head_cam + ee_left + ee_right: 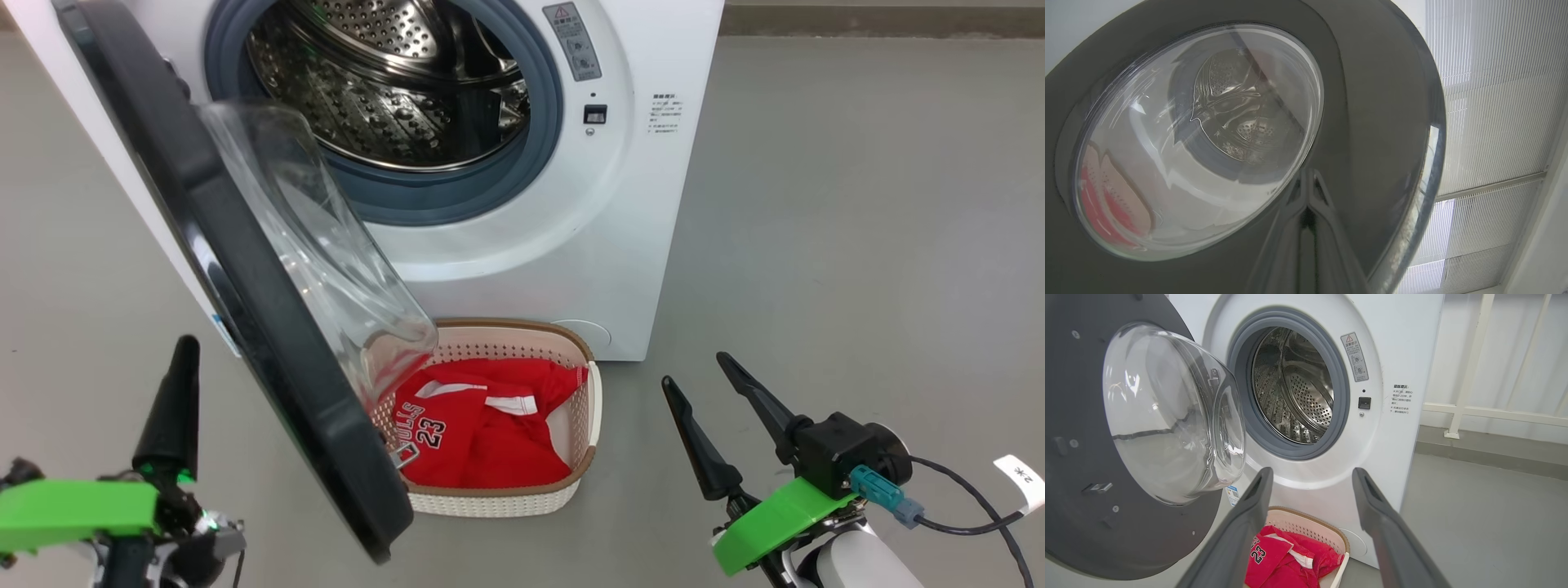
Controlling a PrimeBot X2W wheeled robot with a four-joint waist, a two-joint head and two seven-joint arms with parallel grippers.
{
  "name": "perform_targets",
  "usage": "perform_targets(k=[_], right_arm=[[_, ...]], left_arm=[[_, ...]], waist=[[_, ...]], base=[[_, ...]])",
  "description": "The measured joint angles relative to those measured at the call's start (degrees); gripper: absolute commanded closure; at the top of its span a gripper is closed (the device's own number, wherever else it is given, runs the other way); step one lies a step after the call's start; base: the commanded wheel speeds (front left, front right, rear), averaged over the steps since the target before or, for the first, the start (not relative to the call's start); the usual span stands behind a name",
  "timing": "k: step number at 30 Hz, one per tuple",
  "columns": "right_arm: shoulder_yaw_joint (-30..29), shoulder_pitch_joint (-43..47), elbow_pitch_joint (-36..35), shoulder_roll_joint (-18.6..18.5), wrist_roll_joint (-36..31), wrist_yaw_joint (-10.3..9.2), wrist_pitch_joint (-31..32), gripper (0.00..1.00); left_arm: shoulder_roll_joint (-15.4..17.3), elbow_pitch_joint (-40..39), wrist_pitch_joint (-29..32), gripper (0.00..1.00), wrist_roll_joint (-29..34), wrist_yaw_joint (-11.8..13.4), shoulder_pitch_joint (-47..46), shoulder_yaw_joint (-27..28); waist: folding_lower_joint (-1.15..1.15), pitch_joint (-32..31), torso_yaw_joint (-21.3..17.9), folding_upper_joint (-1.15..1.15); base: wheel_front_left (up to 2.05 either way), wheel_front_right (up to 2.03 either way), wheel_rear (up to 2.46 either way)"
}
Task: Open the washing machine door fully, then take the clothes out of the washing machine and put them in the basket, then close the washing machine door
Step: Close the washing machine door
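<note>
**Door.** Check the washing machine door [237, 269]. It stands partly open, swung out from the left side of the opening, and in the head view its black rim runs edge-on toward you. Its clear glass bowl [326, 245] bulges toward the washing machine [571, 245] and, in the head view, overlaps the left end of the basket [498, 505].

**Clothes.** Locate the clothes [482, 433]. The red jersey lies crumpled inside the basket, with the "BULLS 23" lettering facing up. The basket stands on the grey floor [857, 245], just in front of the machine's lower front panel and below the drum opening.

**Drum.** The perforated steel drum [384, 90] shows through the opening, ringed by the grey gasket [457, 204].

**Left jaws.** These are closed with nothing between them, and the two dark fingers [167, 425] are pressed together. In the head view they stand at the lower left, on the outer side of the door and near its rim. In the left wrist view the fingers point at the door's dark ring, just beside the glass. You cannot tell from the views whether the tips touch it.

**Right jaws.** These stand wide and hold nothing. The fingers [694, 437] hover over the floor, to the right of the basket and apart from it. In the right wrist view they point at the machine's front, with the basket and jersey low between them.
</note>
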Motion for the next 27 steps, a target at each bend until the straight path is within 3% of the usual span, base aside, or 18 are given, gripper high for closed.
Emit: perform_targets(k=[4, 9, 23, 27], right_arm=[[0.00, -0.01, -0.02, -0.05, 0.01, 0.00, 0.00, 0.00], [0.00, -0.03, -0.05, -0.07, 0.63, 0.00, 0.00, 0.00], [0.01, -0.98, -0.18, -0.09, 1.02, 0.00, 0.00, 0.00], [0.15, -0.98, -0.19, -0.19, 1.01, 0.00, 0.00, 0.00]], left_arm=[[-0.01, -2.14, 2.46, 1.00, -5.06, 3.47, -1.43, 0.34], [0.00, -4.24, 4.49, 1.00, -7.00, 5.17, -1.89, -0.03], [0.08, -4.90, 5.99, 1.00, -7.44, 5.45, -3.27, -2.22], [0.07, -3.96, 5.94, 1.00, -10.10, 5.03, -4.63, -2.65]], waist=[[0.00, 0.20, -0.20, 0.00], [0.00, 0.48, -0.37, 0.00], [0.00, 1.42, -2.13, 0.00], [0.00, 1.79, -3.23, 0.00]], base=[[0.00, 0.00, 0.00], [0.00, 0.00, 0.00], [0.00, 0.00, 0.00], [0.00, 0.00, 0.00]])
